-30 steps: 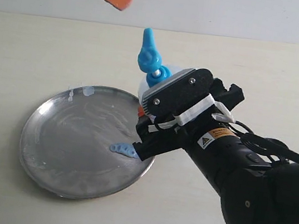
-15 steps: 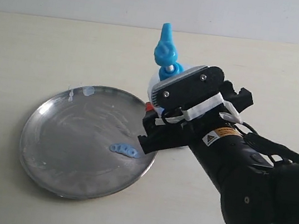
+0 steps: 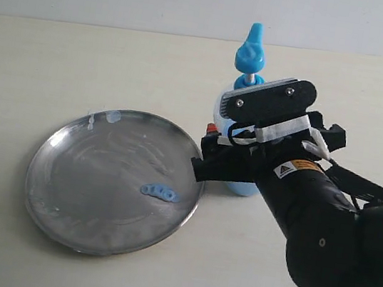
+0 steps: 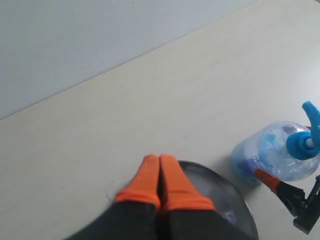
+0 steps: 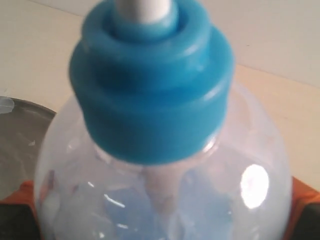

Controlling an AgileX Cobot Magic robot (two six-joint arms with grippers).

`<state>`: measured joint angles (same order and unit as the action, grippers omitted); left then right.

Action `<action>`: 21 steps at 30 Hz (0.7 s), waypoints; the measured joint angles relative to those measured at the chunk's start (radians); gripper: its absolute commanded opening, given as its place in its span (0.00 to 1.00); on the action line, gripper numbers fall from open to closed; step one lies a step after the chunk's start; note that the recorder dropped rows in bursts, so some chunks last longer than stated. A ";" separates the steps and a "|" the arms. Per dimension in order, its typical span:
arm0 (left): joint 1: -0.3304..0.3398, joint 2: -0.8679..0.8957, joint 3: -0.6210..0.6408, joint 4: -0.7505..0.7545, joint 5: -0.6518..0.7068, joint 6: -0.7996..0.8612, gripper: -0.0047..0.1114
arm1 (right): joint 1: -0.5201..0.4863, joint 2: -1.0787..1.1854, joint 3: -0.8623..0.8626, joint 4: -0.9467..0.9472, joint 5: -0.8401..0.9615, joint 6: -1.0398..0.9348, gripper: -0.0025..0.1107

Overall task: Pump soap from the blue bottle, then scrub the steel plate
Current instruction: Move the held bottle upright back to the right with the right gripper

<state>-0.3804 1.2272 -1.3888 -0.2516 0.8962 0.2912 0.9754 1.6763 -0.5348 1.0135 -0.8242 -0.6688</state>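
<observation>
Two grippers: right gripper [image 3: 209, 148] clamped around the bottle [image 3: 251, 51]; left gripper [image 4: 160, 186] jaws pressed together, empty.
Bottle: held upright just beside the plate [image 3: 78, 177] rim, probably being set aside.
Soap [image 3: 159, 192]: small blue blob on the plate, toward the bottle side, ready for scrubbing.
Hidden: bottle's middle behind the right arm; no scrubber visible.
</observation>
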 measured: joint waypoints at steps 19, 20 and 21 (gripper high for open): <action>0.001 -0.405 0.465 0.002 -0.277 -0.008 0.04 | -0.019 -0.248 0.017 0.250 0.173 -0.205 0.02; 0.001 -0.425 0.488 0.002 -0.293 -0.011 0.04 | -0.029 -0.255 0.017 0.250 0.193 -0.209 0.02; 0.001 -0.450 0.514 0.002 -0.307 -0.011 0.04 | -0.040 -0.260 0.017 0.250 0.214 -0.211 0.02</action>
<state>-0.3799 0.7774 -0.8746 -0.2493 0.5896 0.2804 0.9352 1.4163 -0.5174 1.2639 -0.6100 -0.8800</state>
